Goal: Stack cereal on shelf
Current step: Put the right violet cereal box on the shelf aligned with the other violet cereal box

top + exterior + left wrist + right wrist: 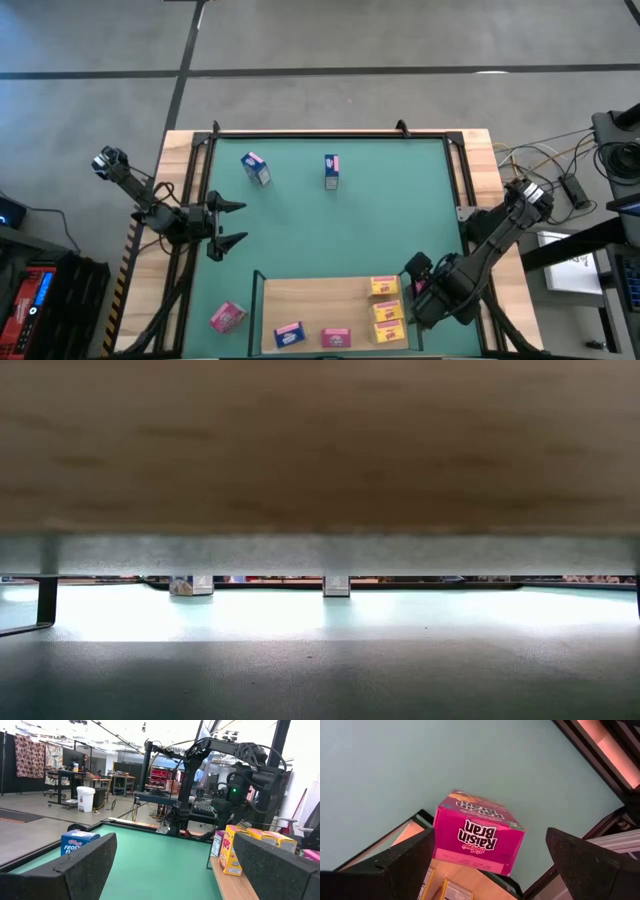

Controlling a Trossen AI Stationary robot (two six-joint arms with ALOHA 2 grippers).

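Note:
The shelf (320,300) is a light-wood board with dark posts at the table's near edge. On it lie three yellow cereal boxes (387,309), a pink box (336,337) and a blue box (290,333). My right gripper (418,283) is open above the shelf's far right corner. A pink Raisin Bran box (479,839) sits there between its spread fingers, untouched, over the board's edge. My left gripper (228,224) is open and empty at the mat's left side. A blue box (256,168), another blue box and a pink box (331,171) rest on the green mat.
The green mat (330,220) has a dark raised frame around it. The two far boxes also show in the low view (190,585) (337,585) under the shelf board (320,450). Cables and equipment (560,185) lie off the table's right side.

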